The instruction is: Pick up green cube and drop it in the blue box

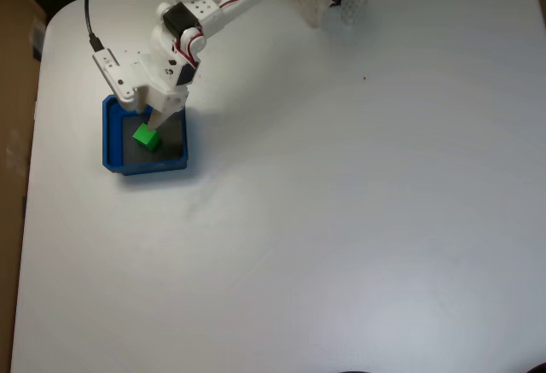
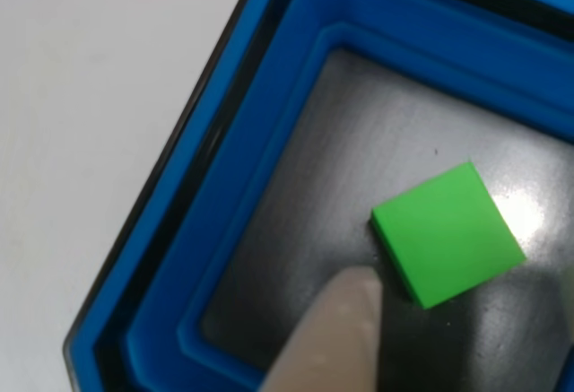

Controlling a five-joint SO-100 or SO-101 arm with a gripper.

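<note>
The green cube (image 1: 147, 138) lies flat on the grey floor inside the blue box (image 1: 111, 134) at the table's left in the fixed view. My gripper (image 1: 162, 128) hangs over the box, pointing down into it, open, with nothing held. In the other view the green cube (image 2: 448, 235) rests on the floor of the blue box (image 2: 269, 168). One white fingertip (image 2: 339, 338) stands just beside the cube's lower left corner, slightly apart from it.
The white arm (image 1: 213, 14) reaches in from the top of the table, with a black cable (image 1: 90, 23) looping behind it. The white table (image 1: 341, 219) stretches wide to the right and front of the box. A brown surface (image 1: 13, 134) borders the left edge.
</note>
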